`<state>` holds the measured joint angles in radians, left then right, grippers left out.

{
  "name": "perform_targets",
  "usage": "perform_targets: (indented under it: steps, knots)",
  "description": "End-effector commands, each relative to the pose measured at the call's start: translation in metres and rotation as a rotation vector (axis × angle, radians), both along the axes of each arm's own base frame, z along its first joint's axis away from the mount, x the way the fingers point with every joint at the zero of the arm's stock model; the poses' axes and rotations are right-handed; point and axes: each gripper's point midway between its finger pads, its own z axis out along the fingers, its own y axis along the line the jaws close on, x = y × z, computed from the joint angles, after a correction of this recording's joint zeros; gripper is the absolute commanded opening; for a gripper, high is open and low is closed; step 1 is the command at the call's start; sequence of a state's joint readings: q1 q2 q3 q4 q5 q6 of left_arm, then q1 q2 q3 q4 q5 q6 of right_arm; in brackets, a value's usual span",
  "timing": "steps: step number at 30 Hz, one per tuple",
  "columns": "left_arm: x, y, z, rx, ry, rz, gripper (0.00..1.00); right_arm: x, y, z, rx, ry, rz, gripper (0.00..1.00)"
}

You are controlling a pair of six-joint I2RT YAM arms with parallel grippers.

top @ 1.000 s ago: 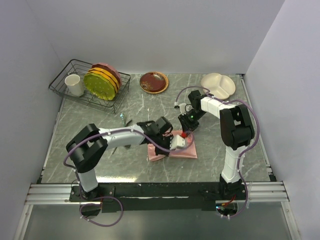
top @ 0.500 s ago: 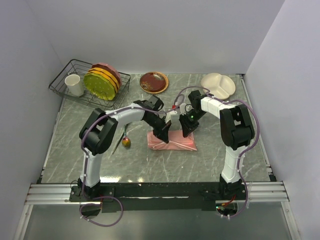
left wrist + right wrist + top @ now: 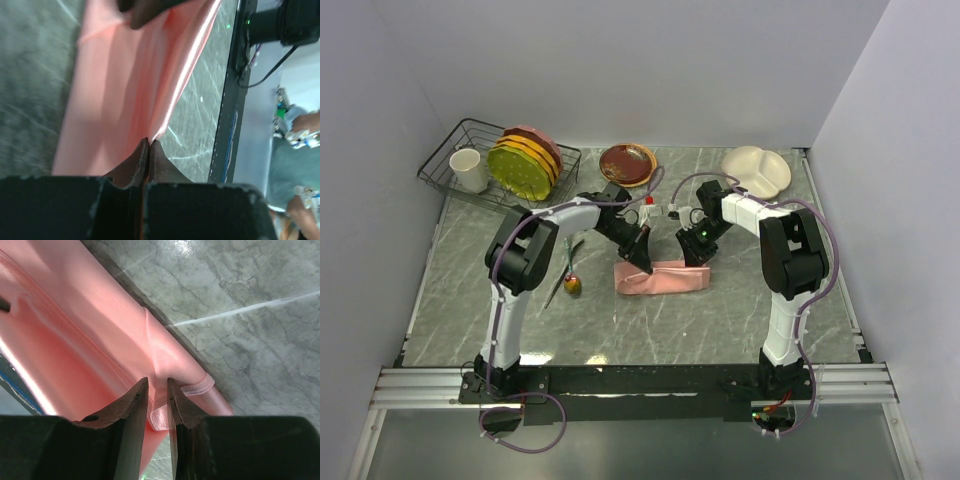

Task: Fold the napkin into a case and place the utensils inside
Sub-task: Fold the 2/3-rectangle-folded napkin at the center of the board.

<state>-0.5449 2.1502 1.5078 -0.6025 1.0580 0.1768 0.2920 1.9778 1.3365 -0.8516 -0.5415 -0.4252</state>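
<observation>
Napkin is folded into a narrow pink strip lying flat on the grey table, toward the arm bases from the brown plate and slightly right of it. Left gripper sits at the strip's edge facing the plate, almost straight below the plate in the top view. Its fingers are pressed together, and the shiny fold edge runs right into the tips, so it looks pinched. Right gripper is on the same edge, further right of the plate. Its fingers are slightly open around a raised bit of hemmed cloth. Utensils lie on the table near-left of the plate, outside the napkin, with the gold head at their near end.
</observation>
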Motion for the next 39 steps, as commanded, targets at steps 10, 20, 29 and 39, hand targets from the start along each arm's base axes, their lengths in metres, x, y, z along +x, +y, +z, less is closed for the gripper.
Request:
perform_targets:
  steps: [10, 20, 29, 39]
  knots:
    - [0.025, -0.003, -0.008, -0.040, 0.159, 0.051, 0.01, 0.022, 0.007, 0.013, 0.023, -0.075, 0.026, 0.31]
    - [0.028, 0.013, -0.036, 0.013, 0.233, 0.073, 0.01, 0.057, -0.008, 0.069, 0.106, -0.182, -0.051, 0.39]
    - [0.032, 0.016, -0.048, 0.030, 0.275, 0.075, 0.01, 0.055, 0.002, 0.105, 0.271, -0.341, 0.102, 0.56]
    - [0.036, 0.023, -0.057, 0.051, 0.320, 0.090, 0.01, 0.045, 0.019, 0.071, 0.142, -0.647, 0.445, 0.56]
